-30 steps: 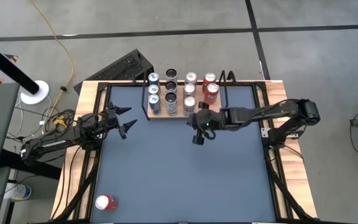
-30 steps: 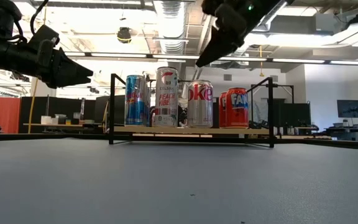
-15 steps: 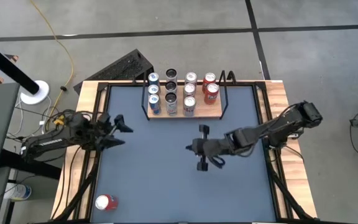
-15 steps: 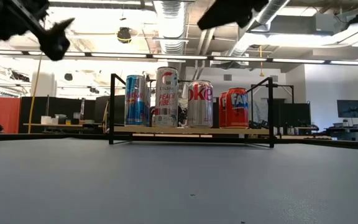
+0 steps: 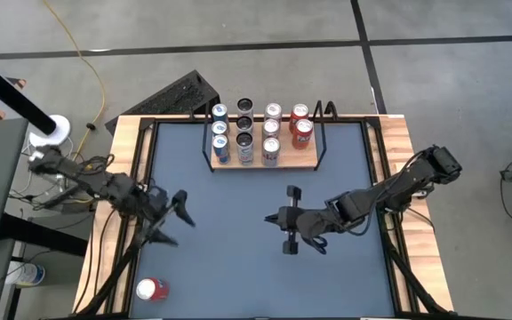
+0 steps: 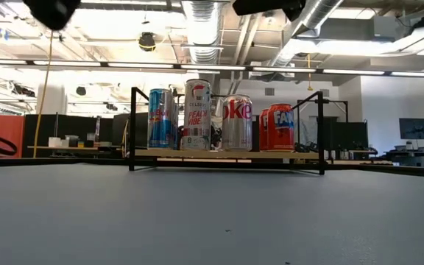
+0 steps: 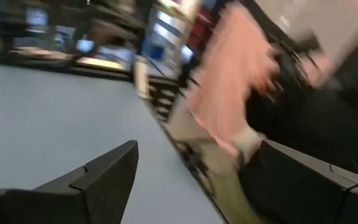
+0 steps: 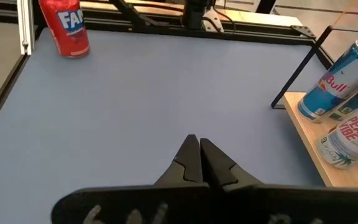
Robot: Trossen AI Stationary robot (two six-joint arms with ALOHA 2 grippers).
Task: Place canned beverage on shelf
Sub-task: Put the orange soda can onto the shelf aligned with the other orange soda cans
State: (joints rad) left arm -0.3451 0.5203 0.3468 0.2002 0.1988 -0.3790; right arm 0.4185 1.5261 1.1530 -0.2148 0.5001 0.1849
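You see a matt grey-blue tabletop (image 5: 238, 231) edged in pale wood. The shelf (image 5: 263, 162) — light-wood board, thin black metal rails. On it, glossy metal cans (image 6: 197, 114); one red can (image 5: 150, 289) well apart — same sheen.

Shelf (image 5: 308, 164): small light-wood board inside a thin black rail frame, at the far middle edge of the table, long side across. Loaded with upright cans in rows, about eleven as far as the high view lets me count. From the low view the front row reads, left to right: blue-and-silver can (image 6: 160, 118), tall white peach-labelled can (image 6: 198, 115), silver can with red lettering (image 6: 236, 123), red-orange can (image 6: 280, 127). One more red can (image 5: 151, 289) stands upright alone at the near left corner of the table, well apart from the shelf.
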